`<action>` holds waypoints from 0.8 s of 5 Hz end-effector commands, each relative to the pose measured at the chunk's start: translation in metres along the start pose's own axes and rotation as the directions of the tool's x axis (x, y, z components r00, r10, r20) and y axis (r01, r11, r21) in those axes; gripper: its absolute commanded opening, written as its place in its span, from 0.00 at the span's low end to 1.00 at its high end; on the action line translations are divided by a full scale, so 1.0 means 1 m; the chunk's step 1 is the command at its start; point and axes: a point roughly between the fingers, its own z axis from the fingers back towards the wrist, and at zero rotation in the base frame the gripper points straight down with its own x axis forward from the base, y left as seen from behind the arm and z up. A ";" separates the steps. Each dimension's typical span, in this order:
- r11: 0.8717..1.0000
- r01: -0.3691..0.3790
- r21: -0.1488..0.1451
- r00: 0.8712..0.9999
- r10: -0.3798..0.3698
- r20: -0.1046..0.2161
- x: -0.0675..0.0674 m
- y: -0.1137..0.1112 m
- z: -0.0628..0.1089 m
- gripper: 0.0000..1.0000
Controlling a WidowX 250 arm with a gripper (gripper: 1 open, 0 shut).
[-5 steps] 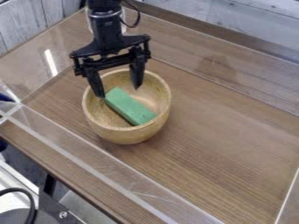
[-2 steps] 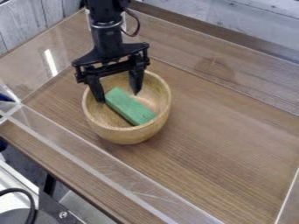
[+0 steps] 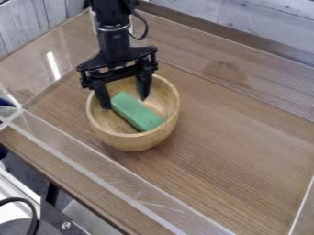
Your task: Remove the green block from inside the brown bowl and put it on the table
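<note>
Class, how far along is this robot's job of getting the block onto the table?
Done: the open tool is over the brown bowl. In hand: apparently lining up on the green block, which lies inside. Left: gripping, lifting out, placing on the table.

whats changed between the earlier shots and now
The pincer has come down a little, its open fingertips now lower inside the brown bowl, close to the green block. Nothing was visibly taken hold of or let go. The block, the bowl and the table look the same.
</note>
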 end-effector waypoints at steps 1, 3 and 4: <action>1.000 0.006 -0.024 0.999 -0.005 0.033 0.006 -0.007 0.011 1.00; 1.000 0.006 -0.025 1.000 -0.005 0.031 0.008 -0.010 0.014 1.00; 1.000 0.003 -0.025 1.000 -0.003 0.030 0.008 -0.012 0.014 1.00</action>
